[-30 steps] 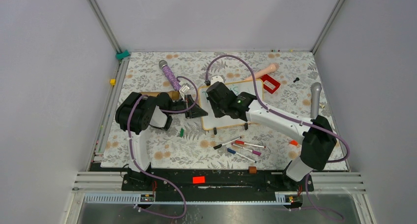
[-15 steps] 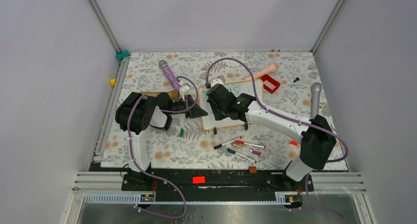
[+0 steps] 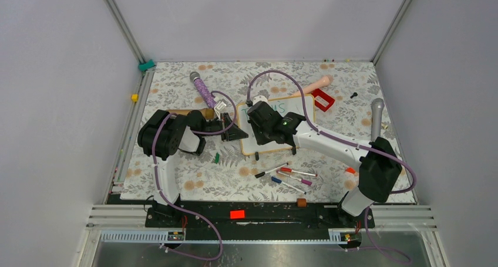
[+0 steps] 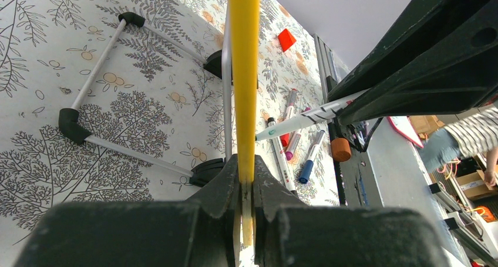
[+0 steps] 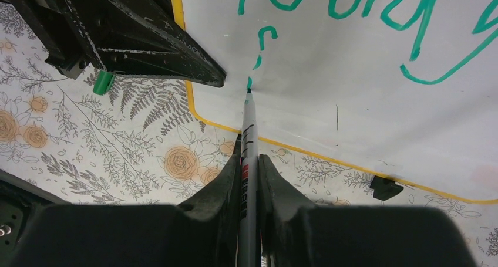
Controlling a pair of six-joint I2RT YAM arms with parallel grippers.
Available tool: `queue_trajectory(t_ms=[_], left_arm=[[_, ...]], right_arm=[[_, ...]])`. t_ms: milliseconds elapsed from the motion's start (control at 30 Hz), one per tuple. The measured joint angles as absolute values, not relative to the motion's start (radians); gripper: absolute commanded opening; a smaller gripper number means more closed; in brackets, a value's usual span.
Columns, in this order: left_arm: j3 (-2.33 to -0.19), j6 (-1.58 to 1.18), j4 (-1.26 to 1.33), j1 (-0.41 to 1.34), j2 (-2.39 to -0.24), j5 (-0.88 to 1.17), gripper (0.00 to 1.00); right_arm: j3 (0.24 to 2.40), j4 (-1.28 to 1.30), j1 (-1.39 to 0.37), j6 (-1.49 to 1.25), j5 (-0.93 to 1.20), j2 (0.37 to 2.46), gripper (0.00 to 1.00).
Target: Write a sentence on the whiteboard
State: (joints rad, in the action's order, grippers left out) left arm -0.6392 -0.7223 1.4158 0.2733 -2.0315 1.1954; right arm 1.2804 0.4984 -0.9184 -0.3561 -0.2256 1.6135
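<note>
Right pincer (image 5: 249, 154) shifted slightly, marker (image 5: 249, 121) (green-tipped) touching whiteboard (image 5: 352, 108).

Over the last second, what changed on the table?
The right gripper, shut on the marker, edged slightly toward the near edge, tip on the whiteboard below the green writing. Nothing taken or released. The left gripper stays clamped on the board's frame; board and loose markers unmoved.

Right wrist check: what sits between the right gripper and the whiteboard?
A marker, clamped in the right gripper, spans that gap. Its green tip touches the whiteboard on its white surface. The right wrist view shows it.
</note>
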Motion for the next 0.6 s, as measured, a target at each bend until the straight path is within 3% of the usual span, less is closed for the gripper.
queue_trajectory(t_ms=[600], left_arm=[[-0.639,-0.722,1.416,0.274,-2.032,1.195,0.0]], right_arm=[[1.334,0.494,-0.918,-0.346,-0.271,1.607,0.0]])
